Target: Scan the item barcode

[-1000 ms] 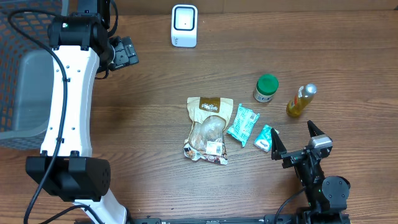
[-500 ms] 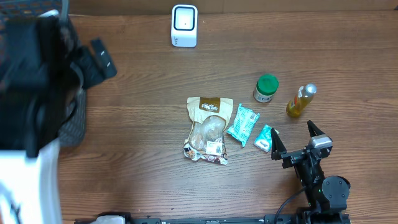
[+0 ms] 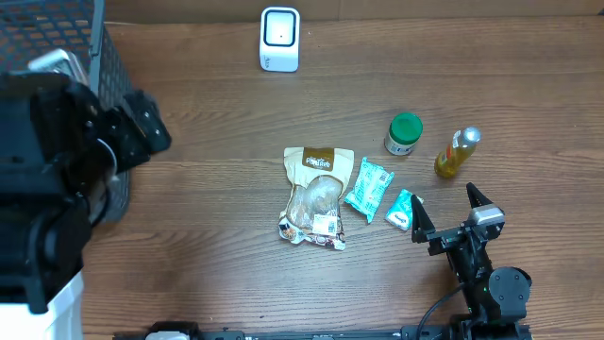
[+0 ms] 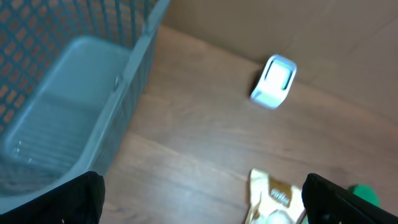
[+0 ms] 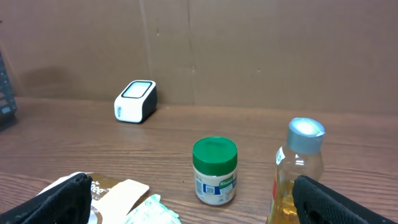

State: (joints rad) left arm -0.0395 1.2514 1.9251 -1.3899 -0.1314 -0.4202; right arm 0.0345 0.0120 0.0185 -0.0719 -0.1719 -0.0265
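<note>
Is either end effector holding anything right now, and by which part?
Nothing is held. The left end effector and the right end effector both stand open and empty.

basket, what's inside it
Inside the basket only a bare grey floor shows in the wrist view, no items. Its near end is cut off; overhead, the left arm covers most.
</note>
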